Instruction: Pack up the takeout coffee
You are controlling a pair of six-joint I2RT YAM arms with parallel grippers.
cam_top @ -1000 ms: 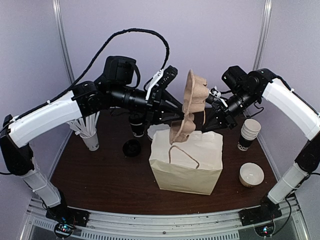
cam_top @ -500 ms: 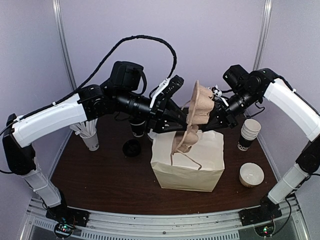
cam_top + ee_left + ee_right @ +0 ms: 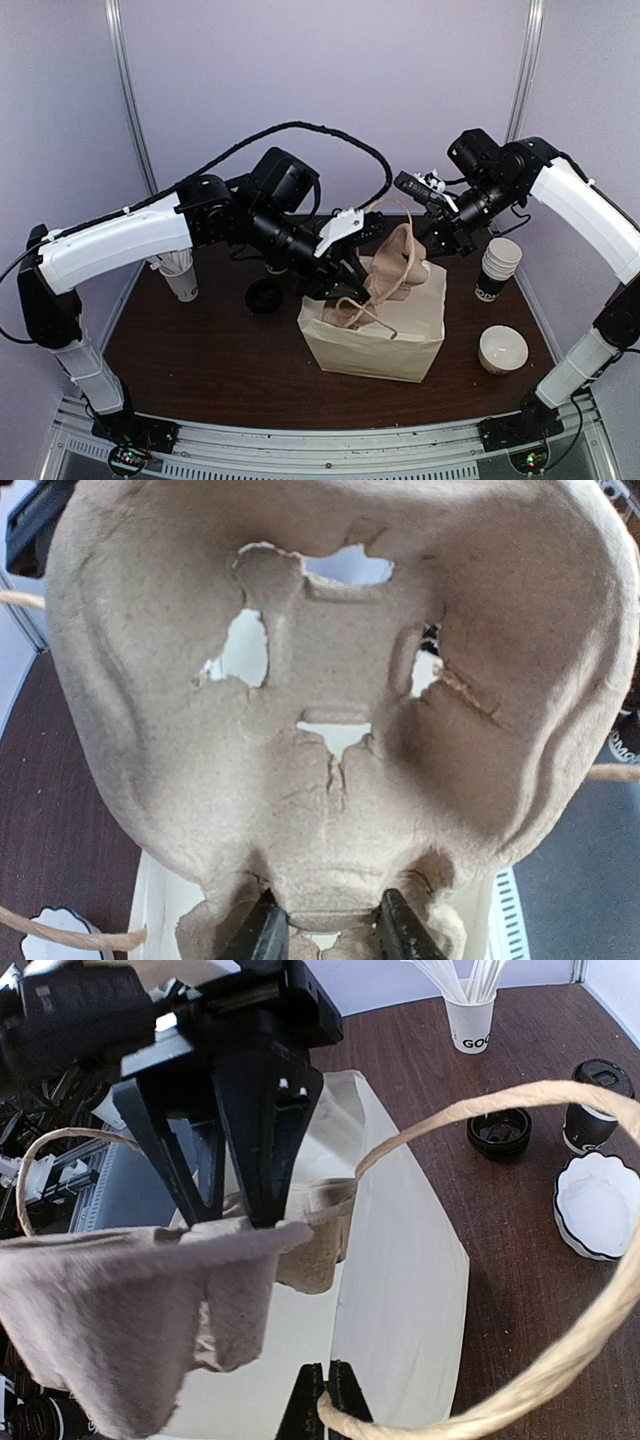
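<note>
My left gripper [image 3: 325, 925] grips the lower edge of a brown pulp cup carrier [image 3: 330, 680]. It holds the carrier [image 3: 400, 265] tilted on edge in the mouth of the white paper bag [image 3: 375, 340]. My right gripper [image 3: 325, 1385] is shut on the bag's twine handle [image 3: 520, 1100] at the bag's far side, and the loop is pulled up. The takeout coffee [image 3: 597, 1105], with its black lid on, stands on the table beyond the bag. In the top view my left arm hides it.
A loose black lid [image 3: 263, 296] lies left of the bag, and a white cup of straws [image 3: 180, 275] stands further left. A stack of nested cups [image 3: 497, 268] and an open white cup [image 3: 502, 348] stand right of the bag. A white scalloped dish [image 3: 597, 1205] sits near the coffee.
My left arm has come down and forward, bringing the carrier from high above the bag into its mouth. The right gripper has kept its hold on the handle in the same place.
</note>
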